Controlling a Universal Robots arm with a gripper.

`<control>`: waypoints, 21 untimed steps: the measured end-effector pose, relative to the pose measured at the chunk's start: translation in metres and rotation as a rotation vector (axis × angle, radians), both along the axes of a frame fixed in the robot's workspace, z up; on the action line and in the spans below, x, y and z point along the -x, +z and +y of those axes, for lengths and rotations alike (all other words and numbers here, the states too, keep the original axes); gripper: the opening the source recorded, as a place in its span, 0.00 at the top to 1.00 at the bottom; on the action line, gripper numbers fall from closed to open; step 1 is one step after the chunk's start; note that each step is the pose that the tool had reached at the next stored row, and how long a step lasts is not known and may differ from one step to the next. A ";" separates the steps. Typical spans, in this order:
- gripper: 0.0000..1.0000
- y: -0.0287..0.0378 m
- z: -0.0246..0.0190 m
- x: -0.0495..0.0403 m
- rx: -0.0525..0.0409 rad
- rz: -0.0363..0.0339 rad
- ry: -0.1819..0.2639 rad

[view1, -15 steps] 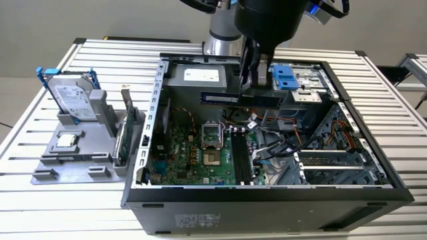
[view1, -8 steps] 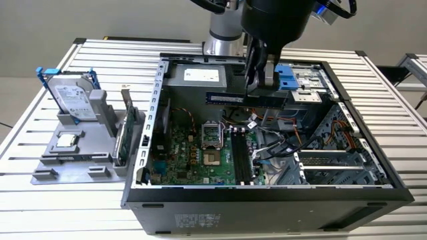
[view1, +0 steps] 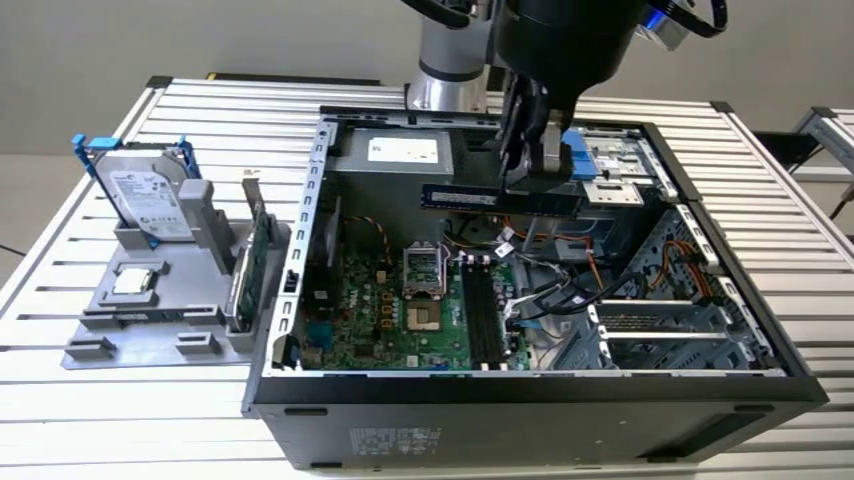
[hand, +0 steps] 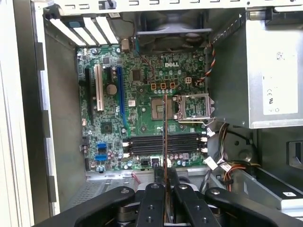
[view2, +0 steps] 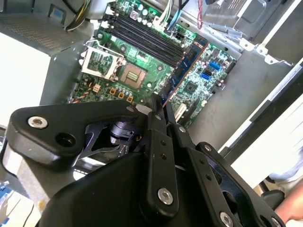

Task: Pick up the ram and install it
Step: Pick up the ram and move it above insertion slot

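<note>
My gripper (view1: 534,185) is shut on the ram (view1: 487,198), a long dark stick with a pale label, held level in the air over the open computer case (view1: 534,385). It hangs above the motherboard (view1: 374,320) and its black memory slots (view1: 483,310). In the first wrist view the ram (view2: 182,71) (hand: 164,137) shows edge-on, in the second with its face at a slant, running out from between the fingertips (view2: 156,111) (hand: 156,187). In the first wrist view its edge crosses the memory slots (hand: 180,144) at a right angle. It touches nothing below.
On the exterior view's left, a grey fixture (view1: 160,300) holds a silver hard drive (view1: 140,195) in a blue frame and a green expansion card (view1: 247,270). Inside the case are a power supply (view1: 400,155), a processor socket (view1: 424,270) and cables (view1: 561,290). A person's hand (view2: 289,213) shows at the picture's edge.
</note>
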State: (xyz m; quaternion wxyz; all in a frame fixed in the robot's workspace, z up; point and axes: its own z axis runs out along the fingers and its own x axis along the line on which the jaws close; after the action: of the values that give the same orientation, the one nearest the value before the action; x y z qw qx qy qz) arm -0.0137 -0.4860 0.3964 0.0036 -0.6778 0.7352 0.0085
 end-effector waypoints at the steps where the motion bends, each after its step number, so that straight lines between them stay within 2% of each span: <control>1: 1.00 0.0000 0.0000 -0.0011 0.0000 0.0000 0.000; 14: 1.00 0.0000 0.0000 -0.0163 0.0000 0.0000 0.000; 21: 1.00 0.0000 0.0000 -0.0179 0.0000 0.0000 0.000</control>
State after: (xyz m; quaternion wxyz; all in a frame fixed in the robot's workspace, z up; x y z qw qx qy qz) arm 0.0042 -0.4861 0.3964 0.0035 -0.6778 0.7351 0.0086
